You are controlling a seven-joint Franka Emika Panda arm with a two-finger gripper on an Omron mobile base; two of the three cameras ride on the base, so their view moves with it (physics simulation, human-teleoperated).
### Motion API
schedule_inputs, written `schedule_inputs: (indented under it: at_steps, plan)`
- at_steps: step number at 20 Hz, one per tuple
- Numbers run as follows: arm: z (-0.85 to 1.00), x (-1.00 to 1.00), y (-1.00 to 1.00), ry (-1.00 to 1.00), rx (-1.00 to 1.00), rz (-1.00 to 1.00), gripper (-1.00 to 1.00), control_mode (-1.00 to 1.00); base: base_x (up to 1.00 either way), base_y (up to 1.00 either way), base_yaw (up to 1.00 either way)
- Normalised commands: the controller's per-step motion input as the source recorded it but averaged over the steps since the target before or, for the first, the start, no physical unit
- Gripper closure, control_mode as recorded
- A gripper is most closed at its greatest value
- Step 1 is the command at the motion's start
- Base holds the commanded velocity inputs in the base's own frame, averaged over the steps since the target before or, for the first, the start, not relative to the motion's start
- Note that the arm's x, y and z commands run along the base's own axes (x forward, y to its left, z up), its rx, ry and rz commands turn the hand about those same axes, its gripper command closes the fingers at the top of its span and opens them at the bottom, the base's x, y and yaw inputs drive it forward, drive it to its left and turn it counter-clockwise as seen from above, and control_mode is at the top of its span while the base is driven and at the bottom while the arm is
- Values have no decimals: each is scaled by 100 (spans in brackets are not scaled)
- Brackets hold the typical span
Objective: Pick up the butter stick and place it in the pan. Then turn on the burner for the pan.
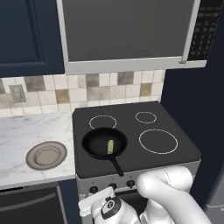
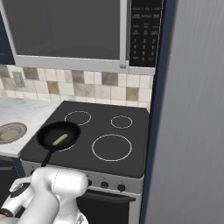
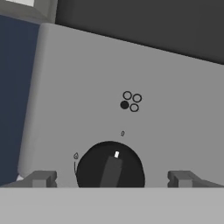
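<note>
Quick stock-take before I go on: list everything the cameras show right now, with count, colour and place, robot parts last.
butter stick: one, pale yellow, lying in the pan
pan: one, black, on the front left burner, handle toward the stove front
stove: one, black top with four white burner rings, grey front panel
stove knobs: a row along the front panel, black; one close in front of the hand, under a four-circle burner diagram
plate: one, grey-brown, on the counter left of the stove
counter: one, white marble
microwave: one, grey, above the stove
wall outlet: one, grey, on the tiled backsplash
arm: one, white, low in front of the stove
hand: one, dark fingertips open either side of the knob
</note>
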Motion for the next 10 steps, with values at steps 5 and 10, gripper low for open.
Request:
schedule_inputs:
  at_steps: [5,10]
  plan:
    - [0,4,0,0,0,0,100,-100,0,0,0]
    - [0,0,0,0,0,0,100,-100,0,0,0]
